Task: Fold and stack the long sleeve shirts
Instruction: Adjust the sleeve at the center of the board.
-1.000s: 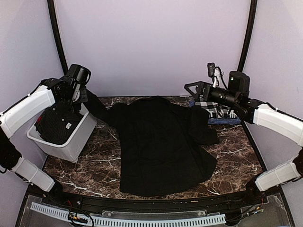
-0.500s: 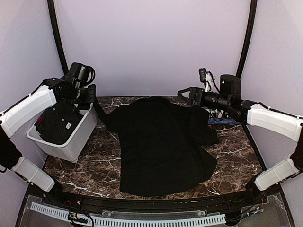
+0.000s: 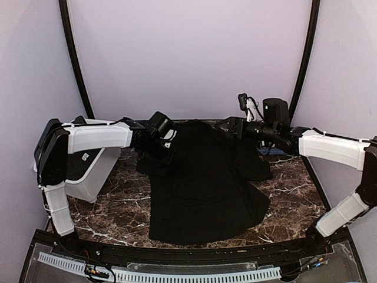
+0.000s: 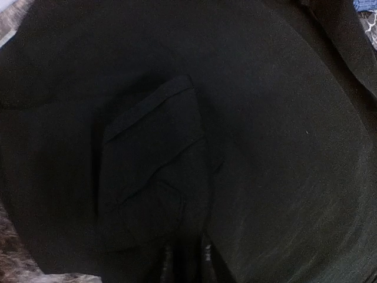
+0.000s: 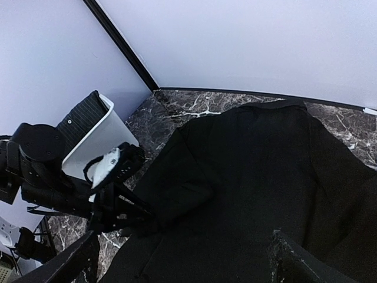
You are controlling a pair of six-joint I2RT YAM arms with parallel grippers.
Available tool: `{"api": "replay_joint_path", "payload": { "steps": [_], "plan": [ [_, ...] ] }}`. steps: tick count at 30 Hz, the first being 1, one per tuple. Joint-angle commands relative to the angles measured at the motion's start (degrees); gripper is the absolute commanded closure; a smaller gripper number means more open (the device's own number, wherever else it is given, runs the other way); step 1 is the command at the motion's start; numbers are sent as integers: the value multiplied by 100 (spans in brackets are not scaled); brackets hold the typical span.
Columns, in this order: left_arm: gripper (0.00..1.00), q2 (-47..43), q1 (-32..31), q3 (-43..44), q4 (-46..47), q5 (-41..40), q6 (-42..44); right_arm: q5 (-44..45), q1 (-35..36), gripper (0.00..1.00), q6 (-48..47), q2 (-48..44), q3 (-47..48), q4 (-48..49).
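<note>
The left hand (image 3: 161,140) has swung in from the white bin (image 3: 88,180) at 9 o'clock and now sits low over the black shirt (image 3: 203,183) at about 10 o'clock of its body. It drew the left sleeve (image 4: 153,171) along, so the sleeve lies folded inward across the chest instead of trailing toward the bin. By my reading, the first sleeve fold is as good as laid. In the left wrist view the jaws stand nearly together right at the cloth, and I cannot tell whether they still pinch it.

The right hand (image 3: 231,127) has slid from 2 o'clock toward the shirt's far shoulder at 1 o'clock, spread wide and holding nothing.

The shirt lies flat mid-worktop (image 3: 118,206). The checked shirt (image 4: 368,17) waits at 2 o'clock.
</note>
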Motion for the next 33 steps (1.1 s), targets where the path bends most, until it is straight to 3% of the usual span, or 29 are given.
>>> {"api": "replay_joint_path", "payload": {
  "steps": [1, 2, 4, 6, 11, 19, 27, 33],
  "plan": [
    [74, 294, -57, 374, 216, 787, -123, 161, 93, 5, -140, 142, 140, -159],
    [63, 291, -53, 382, 231, 772, -207, 233, 109, 4, -184, 152, 146, -229],
    [51, 212, -37, 345, 285, 647, -309, 397, 125, 5, -239, 145, 123, -332],
    [46, 111, 13, 312, 273, 501, -443, 614, 135, 5, -270, 126, 86, -450],
    [45, -141, 446, -63, 139, 470, -955, 1550, 158, 2, -380, 11, 50, -1004],
    [51, -262, 1097, -942, 415, 1579, -1281, 3040, 140, 1, -307, -626, -202, -1141],
    [49, -12, 1190, -1074, 477, 1801, -1314, 2908, 130, 1, -626, -978, -102, -1012],
    [52, 232, 1190, -1082, 576, 1914, -1312, 2558, 125, 12, -978, -940, 35, -1169]
  ]
}}
